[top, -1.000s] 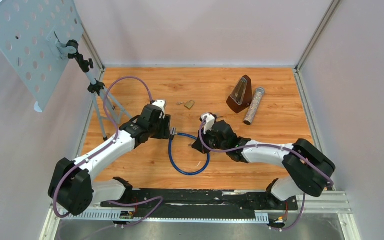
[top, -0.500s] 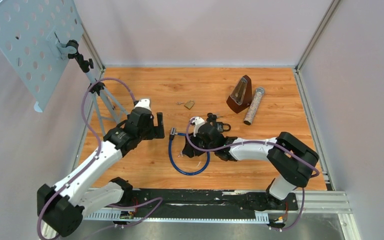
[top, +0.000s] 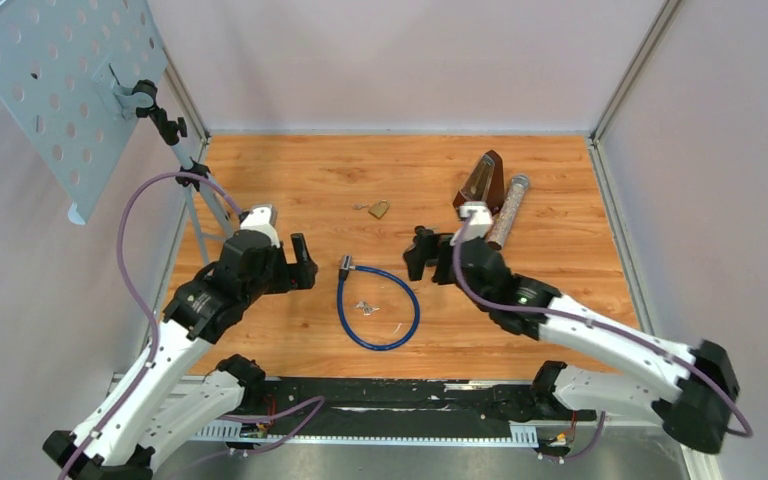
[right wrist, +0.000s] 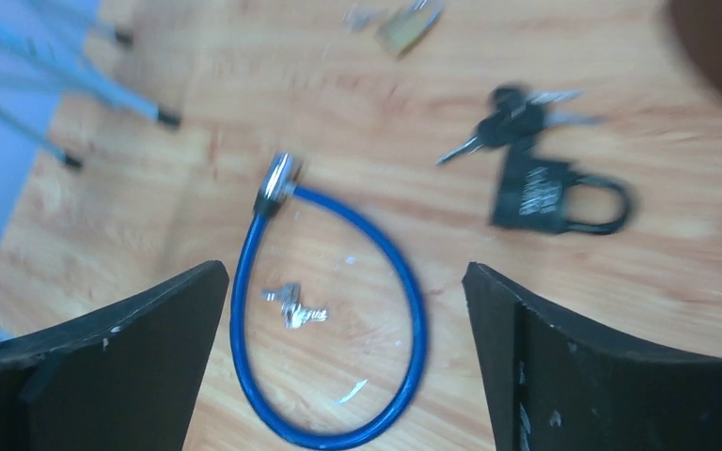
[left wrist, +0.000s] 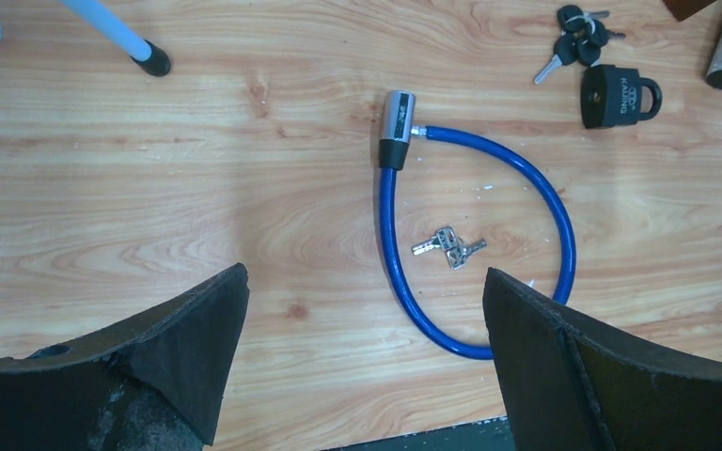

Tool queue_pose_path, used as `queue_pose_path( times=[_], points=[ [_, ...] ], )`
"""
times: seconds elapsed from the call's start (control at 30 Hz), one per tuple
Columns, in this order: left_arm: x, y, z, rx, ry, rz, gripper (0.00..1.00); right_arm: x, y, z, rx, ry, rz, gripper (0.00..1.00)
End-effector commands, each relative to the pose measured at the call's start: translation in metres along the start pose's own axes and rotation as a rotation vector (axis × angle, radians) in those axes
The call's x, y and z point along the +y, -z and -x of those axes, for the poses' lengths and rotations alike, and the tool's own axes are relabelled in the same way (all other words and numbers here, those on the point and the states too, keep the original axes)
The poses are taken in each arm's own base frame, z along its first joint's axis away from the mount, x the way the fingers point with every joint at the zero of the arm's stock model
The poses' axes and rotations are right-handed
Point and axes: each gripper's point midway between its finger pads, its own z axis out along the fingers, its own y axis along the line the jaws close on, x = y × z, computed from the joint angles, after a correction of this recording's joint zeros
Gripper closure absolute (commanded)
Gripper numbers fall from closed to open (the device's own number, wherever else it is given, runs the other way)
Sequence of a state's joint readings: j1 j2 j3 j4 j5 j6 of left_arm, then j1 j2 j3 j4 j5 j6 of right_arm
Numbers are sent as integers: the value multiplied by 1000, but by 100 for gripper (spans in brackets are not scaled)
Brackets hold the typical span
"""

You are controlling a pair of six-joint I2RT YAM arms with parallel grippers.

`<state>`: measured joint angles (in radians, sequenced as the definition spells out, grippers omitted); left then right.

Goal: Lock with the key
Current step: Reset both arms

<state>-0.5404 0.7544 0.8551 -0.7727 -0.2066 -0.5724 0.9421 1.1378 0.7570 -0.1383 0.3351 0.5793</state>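
Note:
The blue cable lock [top: 396,322] lies in a loop on the wooden table, both ends meeting at its silver and black cylinder [left wrist: 396,141]. A small pair of silver keys [left wrist: 448,246] rests loose inside the loop [right wrist: 329,413], touching nothing else. My left gripper [top: 298,263] hovers to the left of the loop, open and empty [left wrist: 364,287]. My right gripper [top: 418,255] hovers to the loop's upper right, also open and empty [right wrist: 343,272]. The right wrist view is slightly blurred.
A black padlock [left wrist: 618,94] with a bunch of black-headed keys [left wrist: 573,38] lies right of the cable. Farther back are a brass padlock [top: 379,209], a brown metronome [top: 480,185] and a glittery tube [top: 508,210]. A music stand [top: 60,90] has its tripod feet [left wrist: 155,62] at the left.
Both grippers opened and pulled away from the cable lock, the left one leftward, the right one rightward and up. The silver keys now lie free inside the loop.

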Motion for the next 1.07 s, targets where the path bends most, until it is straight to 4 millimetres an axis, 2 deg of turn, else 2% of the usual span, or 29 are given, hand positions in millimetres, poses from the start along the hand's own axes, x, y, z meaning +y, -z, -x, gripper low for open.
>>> queue_pose_path(
  times=[0.0,0.13,0.2,0.33,0.4,0.47,0.57,0.7,0.93,1.03],
  points=[
    [5,18,3,-42,27,-5,0,-68,65,63,-277,-27,-294,0],
    [16,25,1,-69,54,29,0,-97,133,103,-467,-64,-337,0],
    [22,30,0,-72,74,55,0,-110,174,121,-560,-118,-343,0],
    [33,42,0,-75,110,109,0,-139,243,140,-696,-220,-349,0],
    [37,51,0,-78,117,123,0,-146,269,147,-746,-240,-320,0],
    [38,59,3,-98,124,115,0,-152,287,150,-780,-250,-301,0],
    [37,68,6,-124,139,86,0,-157,301,152,-797,-249,-293,0],
    [37,76,3,-135,165,62,0,-158,306,153,-794,-248,-289,0],
    [25,82,-3,-144,213,-37,0,-158,298,146,-775,-228,-296,0],
    [28,89,2,-184,223,-44,0,-157,294,144,-764,-218,-293,0]
  ],
)
